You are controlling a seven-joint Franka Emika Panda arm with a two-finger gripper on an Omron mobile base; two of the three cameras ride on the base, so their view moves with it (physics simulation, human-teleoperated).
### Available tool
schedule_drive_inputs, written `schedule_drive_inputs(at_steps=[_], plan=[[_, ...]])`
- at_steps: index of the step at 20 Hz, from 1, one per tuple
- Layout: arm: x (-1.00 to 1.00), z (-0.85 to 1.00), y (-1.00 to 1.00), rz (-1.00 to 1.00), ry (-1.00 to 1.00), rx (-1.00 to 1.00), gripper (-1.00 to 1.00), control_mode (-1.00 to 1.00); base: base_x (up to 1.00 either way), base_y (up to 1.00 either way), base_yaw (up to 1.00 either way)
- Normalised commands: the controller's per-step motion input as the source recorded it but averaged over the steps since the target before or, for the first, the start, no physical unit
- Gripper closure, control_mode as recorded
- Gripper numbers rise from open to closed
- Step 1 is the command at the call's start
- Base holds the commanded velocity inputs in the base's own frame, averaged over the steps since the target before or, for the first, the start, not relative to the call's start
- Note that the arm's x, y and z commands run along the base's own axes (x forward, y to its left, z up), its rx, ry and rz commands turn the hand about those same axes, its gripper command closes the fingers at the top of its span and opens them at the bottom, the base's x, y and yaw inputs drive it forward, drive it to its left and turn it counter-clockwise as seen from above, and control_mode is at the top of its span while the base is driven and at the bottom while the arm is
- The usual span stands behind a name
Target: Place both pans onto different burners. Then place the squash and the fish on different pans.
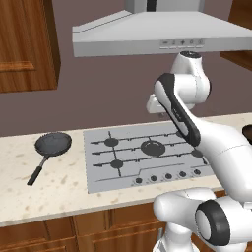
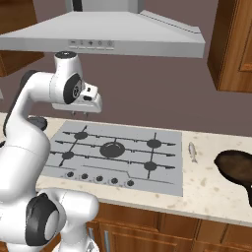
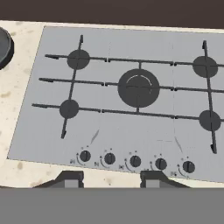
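Arm raised over the cooktop, both pans on the counter off the burners.

Gripper (image 3: 110, 179) hangs above the cooktop (image 1: 98, 172), nothing between its fingertips (image 3: 70, 178), which stand apart with an empty gap; how wide overall I cannot tell. Dark grey pan (image 1: 53, 143) sits on the counter (image 1: 19, 197) left of the cooktop's left edge, long black handle pointing toward the counter's front edge. Rusty brown skillet (image 2: 236, 167) sits near the counter's right end, well apart from the cooktop. Fish (image 2: 193, 152) lies on the counter just beside the cooktop's right edge, between cooktop and skillet. All burners bare, central burner (image 3: 138, 87) largest. Knobs (image 3: 135, 161) line the cooktop's front edge. Range hood (image 2: 108, 29) overhead.
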Motion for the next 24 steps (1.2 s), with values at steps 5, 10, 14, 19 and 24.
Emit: schedule_drive_inputs(at_steps=[5, 10, 14, 19, 24], plan=[[-0.07, -0.06, 0.01, 0.00, 0.00, 0.00, -1.00, -1.00, 0.00, 0.00, 0.00], [-0.17, -0.27, 0.00, 0.00, 0.07, 0.03, -1.00, -1.00, 0.00, 0.00, 0.00], [-0.18, -0.38, 0.02, -0.02, 0.12, 0.12, -1.00, -1.00, 0.00, 0.00, 0.00], [-0.16, -0.22, 0.07, -0.01, 0.06, 0.05, -1.00, -1.00, 0.00, 0.00, 0.00], [-0.38, 0.00, 0.12, 0.00, 0.00, 0.00, -1.00, -1.00, 0.00, 0.00, 0.00]])
